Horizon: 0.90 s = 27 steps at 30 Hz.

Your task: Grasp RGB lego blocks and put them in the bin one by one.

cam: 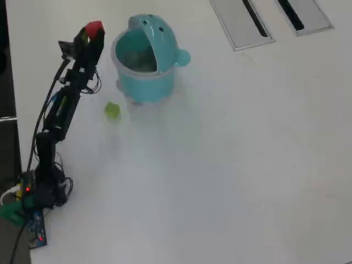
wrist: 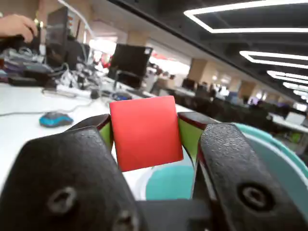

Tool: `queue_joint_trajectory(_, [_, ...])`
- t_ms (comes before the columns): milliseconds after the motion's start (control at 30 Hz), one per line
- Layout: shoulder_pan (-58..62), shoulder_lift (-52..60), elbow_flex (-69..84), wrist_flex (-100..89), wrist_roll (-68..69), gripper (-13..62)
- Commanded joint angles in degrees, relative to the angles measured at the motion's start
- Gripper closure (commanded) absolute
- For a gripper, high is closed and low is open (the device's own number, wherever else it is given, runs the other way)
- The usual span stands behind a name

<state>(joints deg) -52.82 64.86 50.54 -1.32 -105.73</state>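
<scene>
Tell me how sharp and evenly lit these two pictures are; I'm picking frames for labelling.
Wrist view: the red block in the tool is fairly sharp, the office behind is blurred, and the ceiling lights glare. Overhead view: soft and flatly lit, with faint shadows under the bin and the green block, which looks fuzzy.

On your white worktop (cam: 231,165) stand the teal bin (cam: 146,58) and, just beside it, the light green block (cam: 112,110); two grey slotted panels (cam: 269,19) lie at the far edge.
</scene>
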Motion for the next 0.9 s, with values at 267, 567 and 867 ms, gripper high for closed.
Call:
queue_joint_trajectory(267, [2.8,-11.0,-20.1,-3.3,1.4,38.5])
queue_joint_trajectory(567, [6.7,-13.4,-20.0,-3.3,1.3,34.8])
queue_joint_trajectory(867, [8.4,-13.7,-19.4,-2.2,0.2,19.3])
